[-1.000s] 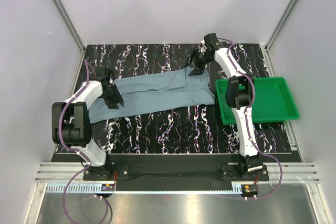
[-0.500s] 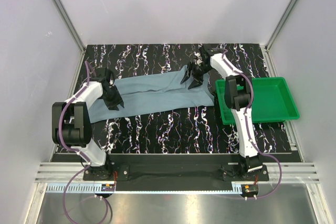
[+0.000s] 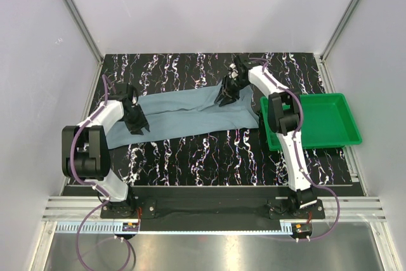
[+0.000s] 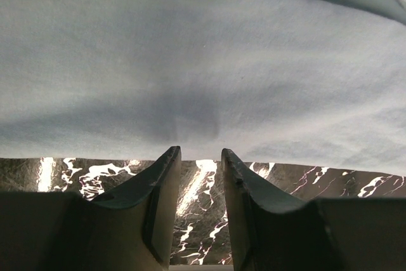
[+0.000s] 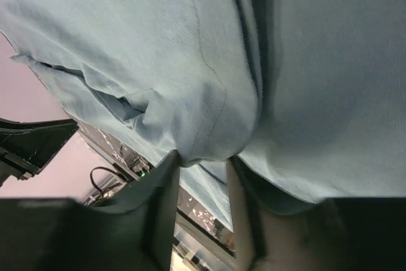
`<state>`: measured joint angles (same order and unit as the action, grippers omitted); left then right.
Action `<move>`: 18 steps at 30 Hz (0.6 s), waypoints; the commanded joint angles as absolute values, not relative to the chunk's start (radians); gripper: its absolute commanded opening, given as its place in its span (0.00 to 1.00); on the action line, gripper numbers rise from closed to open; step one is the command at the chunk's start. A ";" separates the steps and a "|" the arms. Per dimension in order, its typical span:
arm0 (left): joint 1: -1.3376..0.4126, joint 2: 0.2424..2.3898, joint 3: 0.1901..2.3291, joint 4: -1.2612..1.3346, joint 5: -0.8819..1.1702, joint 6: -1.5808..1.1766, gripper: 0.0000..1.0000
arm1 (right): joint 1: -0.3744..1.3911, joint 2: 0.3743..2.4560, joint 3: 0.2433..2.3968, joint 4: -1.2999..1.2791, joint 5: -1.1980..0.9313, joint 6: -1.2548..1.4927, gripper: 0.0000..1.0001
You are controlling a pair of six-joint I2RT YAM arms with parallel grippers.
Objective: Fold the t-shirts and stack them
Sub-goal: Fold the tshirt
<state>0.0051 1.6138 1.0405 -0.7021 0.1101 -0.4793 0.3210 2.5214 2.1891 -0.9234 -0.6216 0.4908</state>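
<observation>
One blue-grey t-shirt (image 3: pixel 190 115) lies stretched from left to right across the black marbled table (image 3: pixel 209 153). My left gripper (image 3: pixel 138 124) rests at its left end. In the left wrist view its jaws (image 4: pixel 200 152) stand a narrow gap apart, with bare table showing between them and the t-shirt (image 4: pixel 203 61) edge just at the tips. My right gripper (image 3: pixel 224 95) is over the shirt, right of middle. Seen from the right wrist, the gripper (image 5: pixel 203 157) pinches a bunched fold of the t-shirt (image 5: pixel 304 80) between its tips.
A green plastic tray (image 3: pixel 342 139) stands at the table's right side, close to the shirt's right end and behind the right arm. Grey walls with metal frame rails close in the table on three sides.
My right gripper has slid left and nearer over the shirt, and its jaws have narrowed onto a fold of cloth. The left gripper has stayed put.
</observation>
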 commanded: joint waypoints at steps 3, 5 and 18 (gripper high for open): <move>0.005 1.566 1.025 -0.681 0.130 -0.466 0.38 | 0.351 2.508 2.328 -0.827 -0.632 0.529 0.35; 0.006 1.562 1.016 -0.678 0.130 -0.466 0.38 | 0.376 2.523 2.350 -0.758 -0.646 0.579 0.35; 0.005 1.473 1.015 -0.744 0.026 -0.430 0.38 | 0.359 2.328 2.319 -0.948 -0.535 0.497 0.63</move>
<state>0.0051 1.5368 1.0035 -0.7170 0.0887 -0.4606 0.4118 2.5591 2.4359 -0.7666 -0.6571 0.6250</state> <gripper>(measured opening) 0.378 0.641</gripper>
